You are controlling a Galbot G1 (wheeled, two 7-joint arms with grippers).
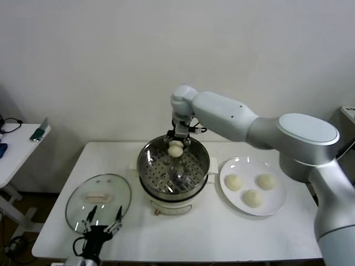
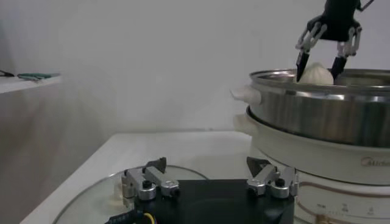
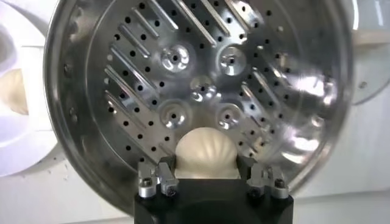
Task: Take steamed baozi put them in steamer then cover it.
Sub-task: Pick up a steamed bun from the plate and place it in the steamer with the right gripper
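Observation:
My right gripper [image 1: 176, 139] is shut on a pale baozi [image 1: 175, 148] and holds it over the far side of the steel steamer [image 1: 174, 166]. In the right wrist view the baozi [image 3: 205, 153] sits between the fingers above the perforated tray [image 3: 201, 91]. Three more baozi [image 1: 252, 198] lie on the white plate [image 1: 275, 204] to the steamer's right. The glass cover [image 1: 77, 205] with its cream handle [image 1: 96, 196] lies flat on the table to the steamer's left. My left gripper [image 1: 103, 217] is open, low at the front edge by the cover; it also shows in the left wrist view [image 2: 207, 164].
A white table [image 1: 222, 238] carries everything. A side table [image 1: 16, 149] with small items stands at far left. A white wall is behind. In the left wrist view the steamer [image 2: 323, 122] stands close at the right.

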